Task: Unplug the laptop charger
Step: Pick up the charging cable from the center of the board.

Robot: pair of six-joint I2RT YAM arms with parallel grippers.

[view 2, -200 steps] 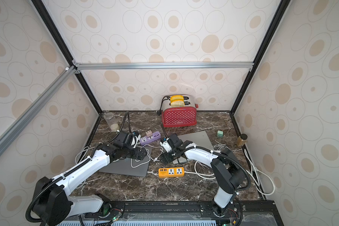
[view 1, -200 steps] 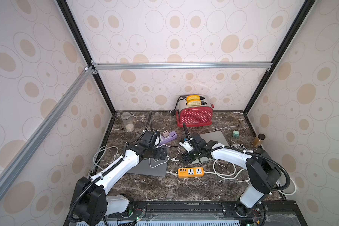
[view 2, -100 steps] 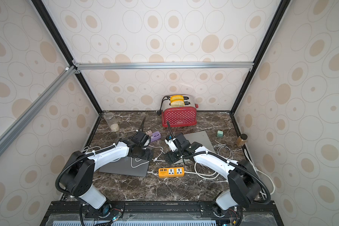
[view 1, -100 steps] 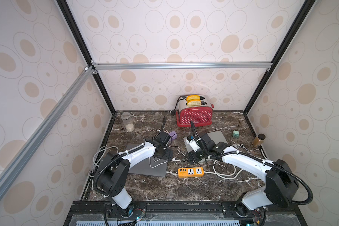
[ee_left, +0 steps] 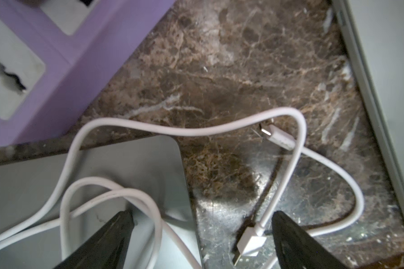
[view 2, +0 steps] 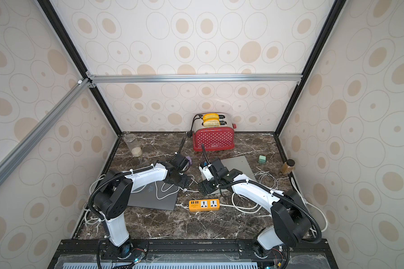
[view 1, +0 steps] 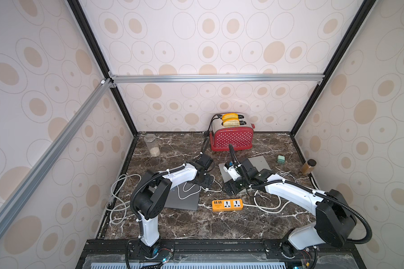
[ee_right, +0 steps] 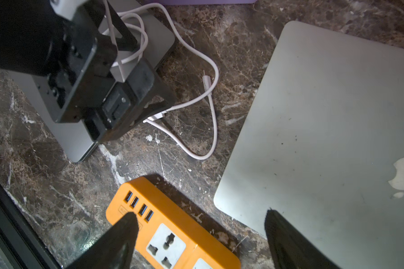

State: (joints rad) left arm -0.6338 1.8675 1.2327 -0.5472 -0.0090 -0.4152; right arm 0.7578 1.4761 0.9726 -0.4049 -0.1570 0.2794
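White charger cable loops between the spread, empty fingers of the left gripper, partly across the corner of a grey laptop, one plug loose on marble beside a fingertip. The right gripper, likewise apart and empty, hangs with an orange power strip and a silver laptop beneath its fingers.
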